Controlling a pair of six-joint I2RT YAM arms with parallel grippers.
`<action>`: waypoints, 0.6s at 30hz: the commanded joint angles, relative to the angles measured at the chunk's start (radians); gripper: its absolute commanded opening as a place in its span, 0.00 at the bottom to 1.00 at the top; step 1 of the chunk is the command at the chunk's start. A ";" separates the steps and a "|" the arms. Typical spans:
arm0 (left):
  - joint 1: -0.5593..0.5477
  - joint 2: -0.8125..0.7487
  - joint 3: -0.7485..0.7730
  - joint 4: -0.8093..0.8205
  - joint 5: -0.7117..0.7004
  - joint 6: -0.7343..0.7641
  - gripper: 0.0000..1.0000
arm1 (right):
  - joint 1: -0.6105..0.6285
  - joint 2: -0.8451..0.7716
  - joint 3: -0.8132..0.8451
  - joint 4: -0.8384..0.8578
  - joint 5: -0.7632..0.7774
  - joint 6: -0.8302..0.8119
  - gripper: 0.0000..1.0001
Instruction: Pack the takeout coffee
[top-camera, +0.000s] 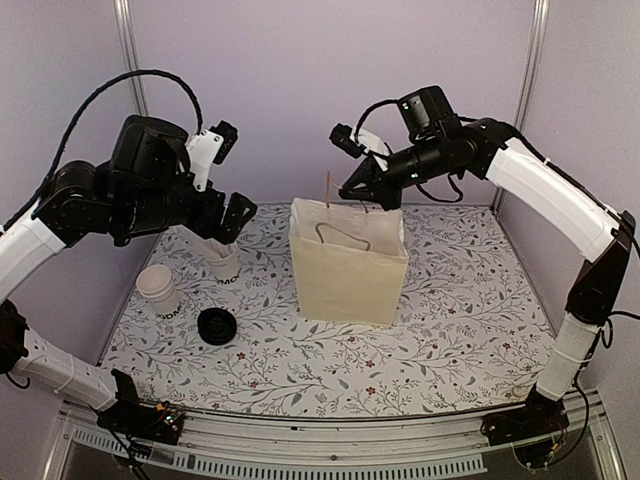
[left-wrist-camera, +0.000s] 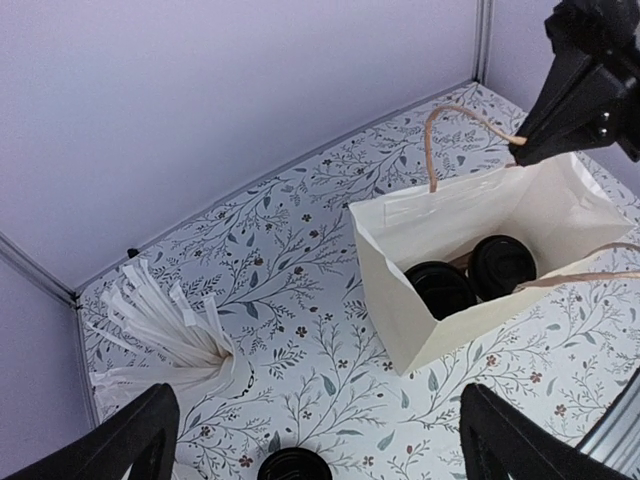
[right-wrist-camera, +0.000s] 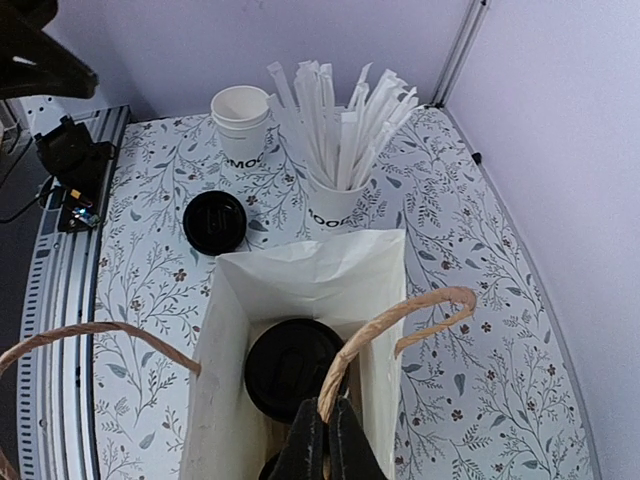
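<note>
1. Nearest to us in the right wrist view, the right gripper (right-wrist-camera: 322, 440) has its fingers pressed together on one handle (right-wrist-camera: 400, 312) of the paper bag (right-wrist-camera: 310, 270); the bag stands upright and open-mouthed near the middle of the table (top-camera: 450, 330).
2. The left gripper (left-wrist-camera: 315, 400) hangs over the table's left side with its jaws wide apart; nothing sits between them.
3. The takeout coffee (left-wrist-camera: 441, 288) is down inside the bag, and we see only its black lid; a second lidded cup (left-wrist-camera: 500, 265) sits just beside it; the bag walls hide both cup bodies.
4. Outside the bag, to its left, a loose black lid (right-wrist-camera: 214, 221) lies flat; the stacked lidless cups (right-wrist-camera: 240, 120) and the cup of white sticks (right-wrist-camera: 335, 200) stand near it.
5. We judge the packing largely done, since the coffee is already in the bag; what seems left is to let go of the handle; whether anything more should go in, we cannot tell.
</note>
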 joint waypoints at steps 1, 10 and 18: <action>0.021 -0.022 -0.022 0.042 -0.001 0.023 1.00 | 0.047 -0.073 -0.045 -0.061 -0.113 -0.072 0.03; 0.030 -0.056 -0.058 0.073 -0.027 -0.009 1.00 | 0.088 -0.099 -0.118 -0.124 -0.204 -0.168 0.03; 0.049 -0.059 -0.071 0.089 -0.014 0.000 1.00 | 0.133 -0.105 -0.120 -0.184 -0.254 -0.214 0.04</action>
